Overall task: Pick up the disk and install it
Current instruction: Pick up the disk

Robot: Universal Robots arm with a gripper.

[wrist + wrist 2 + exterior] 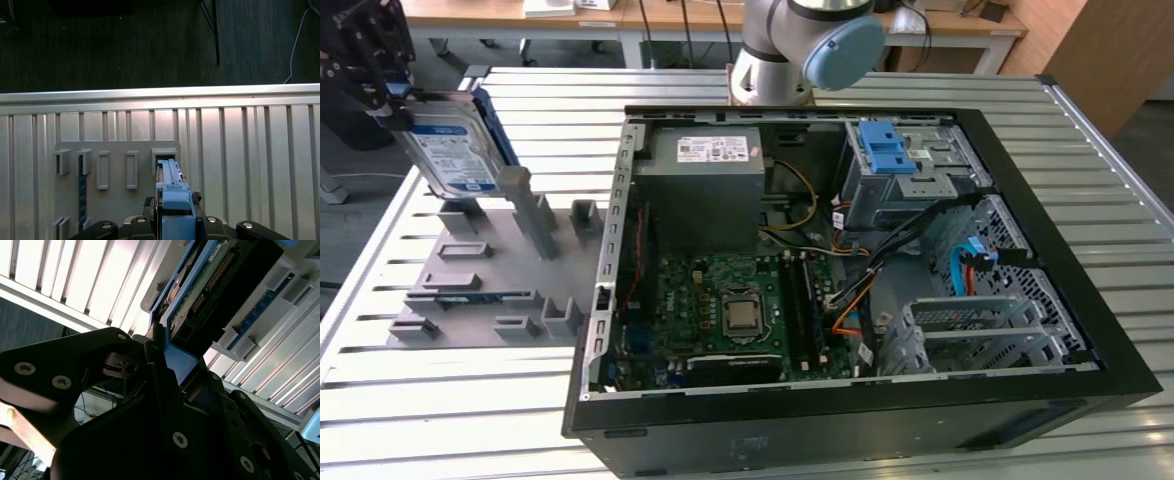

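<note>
The disk (450, 150) stands on edge at the exterior view's far left, its white-and-blue label facing the camera and a blue rail along its side. Its lower end is at a slot of the grey holder plate (480, 270); I cannot tell whether it still touches. My gripper (387, 98) is shut on the disk's upper end. In the first wrist view the disk (171, 192) runs edge-on from between my black fingers (148, 202) toward a slot in the holder plate (117, 150). The second wrist view shows the disk's circuit-board side (210, 285) clamped in the gripper (165, 365).
An open black computer case (1027, 210) lies on the slatted metal table (1101, 150), to the exterior view's right of the holder. Inside are a grey power-supply box (707, 165), a green motherboard (727, 300) and a drive cage with a light-blue latch (887, 150). The arm's base (794, 50) stands behind the case.
</note>
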